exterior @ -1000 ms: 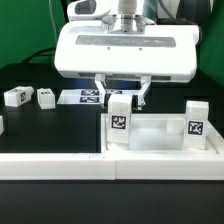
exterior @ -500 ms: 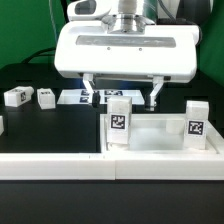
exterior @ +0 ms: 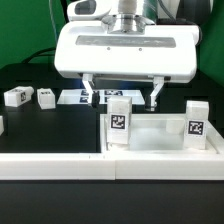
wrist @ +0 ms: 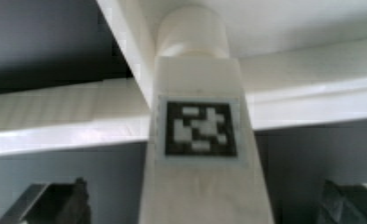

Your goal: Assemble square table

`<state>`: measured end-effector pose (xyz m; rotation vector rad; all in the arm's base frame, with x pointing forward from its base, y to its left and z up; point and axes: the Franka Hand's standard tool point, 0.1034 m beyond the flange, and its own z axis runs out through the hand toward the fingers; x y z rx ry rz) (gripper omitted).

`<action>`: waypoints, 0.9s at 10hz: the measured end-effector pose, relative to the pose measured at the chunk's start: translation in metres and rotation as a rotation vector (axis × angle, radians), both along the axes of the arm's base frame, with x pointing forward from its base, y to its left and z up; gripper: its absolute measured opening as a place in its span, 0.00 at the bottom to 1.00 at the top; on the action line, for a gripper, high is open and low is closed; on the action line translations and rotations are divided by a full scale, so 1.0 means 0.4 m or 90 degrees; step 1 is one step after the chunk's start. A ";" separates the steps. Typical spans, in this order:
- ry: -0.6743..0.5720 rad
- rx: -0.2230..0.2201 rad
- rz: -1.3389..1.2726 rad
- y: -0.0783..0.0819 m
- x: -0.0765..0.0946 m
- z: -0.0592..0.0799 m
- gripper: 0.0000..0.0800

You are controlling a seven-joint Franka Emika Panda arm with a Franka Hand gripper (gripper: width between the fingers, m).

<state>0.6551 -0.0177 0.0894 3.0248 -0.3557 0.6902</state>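
Observation:
The white square tabletop [exterior: 160,150] lies at the exterior view's right with its rim up. Two white tagged legs stand upright in it, one [exterior: 119,122] at its near left corner, one [exterior: 195,125] at its right. My gripper [exterior: 121,96] hangs open just above the left leg, its fingers [exterior: 90,93] spread on either side and apart from it. In the wrist view this leg [wrist: 201,130] fills the middle, with its tag, between the dark fingertips [wrist: 55,203]. Two loose legs [exterior: 17,97] [exterior: 46,97] lie at the left.
A long white rail [exterior: 60,165] runs along the front. The marker board [exterior: 80,97] lies flat on the black table behind the gripper. Another white piece [exterior: 2,125] shows at the left edge.
My fingers have opened wide from the left leg and let it go. The leg stays upright in the tabletop.

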 end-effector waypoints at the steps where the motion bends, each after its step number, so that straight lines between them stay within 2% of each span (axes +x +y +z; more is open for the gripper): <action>1: 0.042 0.033 -0.008 -0.001 0.001 0.023 0.81; 2: 0.097 0.067 -0.008 0.005 0.002 0.032 0.81; 3: 0.121 0.083 -0.009 -0.003 0.015 0.039 0.81; 8: 0.122 0.081 -0.012 -0.010 0.016 0.029 0.81; 9: 0.175 0.107 -0.024 -0.001 -0.002 0.016 0.81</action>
